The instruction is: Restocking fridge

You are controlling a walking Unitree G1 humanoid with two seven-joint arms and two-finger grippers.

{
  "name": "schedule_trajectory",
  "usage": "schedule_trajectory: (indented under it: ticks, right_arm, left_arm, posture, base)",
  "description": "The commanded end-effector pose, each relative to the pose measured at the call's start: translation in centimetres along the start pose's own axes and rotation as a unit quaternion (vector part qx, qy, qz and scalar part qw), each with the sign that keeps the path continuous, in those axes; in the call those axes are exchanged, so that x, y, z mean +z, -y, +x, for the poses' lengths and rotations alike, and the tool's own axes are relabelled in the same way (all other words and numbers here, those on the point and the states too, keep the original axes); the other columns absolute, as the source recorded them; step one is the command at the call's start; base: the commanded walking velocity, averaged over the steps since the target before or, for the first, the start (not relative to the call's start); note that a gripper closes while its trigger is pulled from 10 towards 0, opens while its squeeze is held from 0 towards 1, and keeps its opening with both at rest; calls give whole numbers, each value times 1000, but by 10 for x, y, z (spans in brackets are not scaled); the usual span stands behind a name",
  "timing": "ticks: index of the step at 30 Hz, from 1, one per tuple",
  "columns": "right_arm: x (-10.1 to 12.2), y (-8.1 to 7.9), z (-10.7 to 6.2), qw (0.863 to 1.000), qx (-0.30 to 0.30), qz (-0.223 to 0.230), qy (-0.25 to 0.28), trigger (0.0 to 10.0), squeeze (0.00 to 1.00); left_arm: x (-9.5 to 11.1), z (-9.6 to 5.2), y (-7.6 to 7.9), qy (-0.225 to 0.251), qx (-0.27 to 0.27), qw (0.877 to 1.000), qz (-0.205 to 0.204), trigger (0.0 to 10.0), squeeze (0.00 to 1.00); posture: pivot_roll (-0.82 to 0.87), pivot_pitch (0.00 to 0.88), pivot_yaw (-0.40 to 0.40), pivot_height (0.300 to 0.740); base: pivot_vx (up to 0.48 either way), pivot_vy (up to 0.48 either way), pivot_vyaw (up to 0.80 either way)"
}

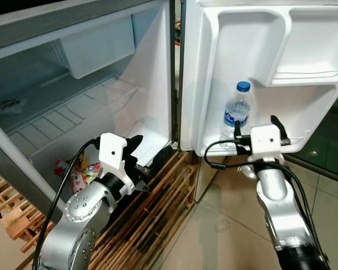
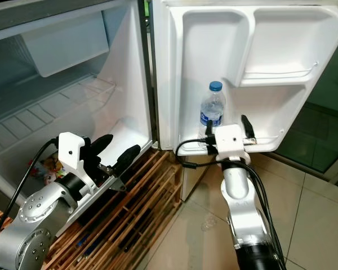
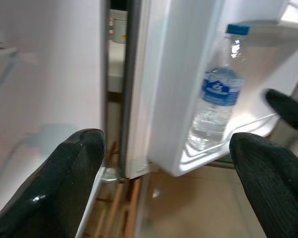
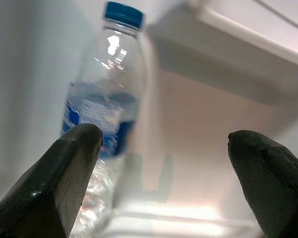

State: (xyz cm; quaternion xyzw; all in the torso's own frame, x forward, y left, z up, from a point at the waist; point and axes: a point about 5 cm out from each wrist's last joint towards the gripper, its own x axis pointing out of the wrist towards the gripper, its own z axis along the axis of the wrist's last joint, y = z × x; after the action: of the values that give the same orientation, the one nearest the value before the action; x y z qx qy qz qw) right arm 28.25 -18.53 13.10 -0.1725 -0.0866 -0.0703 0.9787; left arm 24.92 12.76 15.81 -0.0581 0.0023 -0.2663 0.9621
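Your right end effector [image 1: 258, 128] sits at the lower shelf of the open fridge door [image 1: 214, 73], its black fingers [image 4: 64, 173] spread apart and released, just beside a clear water bottle [image 1: 237, 111] with a blue cap that stands upright in that door shelf. Your left end effector [image 2: 117, 149] hangs released, fingers parted, at the bottom front edge of the fridge cabinet [image 1: 73, 107], above a wooden slatted pallet [image 1: 152, 214]. Colourful packets [image 1: 73, 171] lie on the cabinet floor.

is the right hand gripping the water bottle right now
No, the right hand is open and the bottle stands free on the door shelf beside one finger.
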Motion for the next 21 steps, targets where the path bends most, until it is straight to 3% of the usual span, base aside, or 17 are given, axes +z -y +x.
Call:
schedule_trajectory:
  ticks: [1,2,3,5,7,8,10,12,14,21]
  right_arm:
    - [4,9,-4,1000,-15,13,2,10000,0]
    - [-5,17,-26,999,2,42,-14,10000,0]
    - [-5,17,-26,999,2,42,-14,10000,0]
    - [-19,22,-49,997,35,60,-41,10000,0]
    - [-19,22,-49,997,35,60,-41,10000,0]
    - [-36,22,-60,993,57,61,-79,10000,0]
    - [-43,21,-61,992,67,57,-91,10000,0]
    - [-50,20,-60,991,72,50,-103,10000,0]
    - [-61,19,-56,988,75,37,-127,10000,0]
    - [-56,20,-45,989,81,39,-115,10000,0]
  left_arm:
    - [1,-3,-8,-7,27,999,15,10000,0]
    - [7,-17,-26,-1,94,995,34,10000,0]
    - [7,-17,-26,-1,94,995,34,10000,0]
    - [6,-35,-39,1,156,987,45,10000,0]
    - [6,-35,-39,1,156,987,45,10000,0]
    - [-4,-48,-45,-7,206,978,37,10000,0]
    - [-10,-52,-47,-9,227,974,18,10000,0]
    - [-16,-53,-47,-13,239,971,11,10000,0]
    - [-22,-43,-43,-9,238,971,-1,10000,0]
    - [-21,-31,-42,-8,233,973,2,10000,0]
  posture:
    - [-115,0,78,740]
    - [-116,0,66,740]
    - [-116,0,66,740]
    - [-121,0,59,740]
    - [-121,0,59,740]
    - [-131,0,46,740]
    - [-131,0,44,740]
    - [-134,0,40,740]
    - [-145,0,42,740]
    - [-161,0,54,740]
  base:
    - [0,0,0]
    - [0,0,0]
    - [0,0,0]
    - [0,0,0]
    - [0,0,0]
    - [0,0,0]
    - [0,0,0]
    - [0,-480,0]
    - [0,-480,0]
    - [0,-480,0]
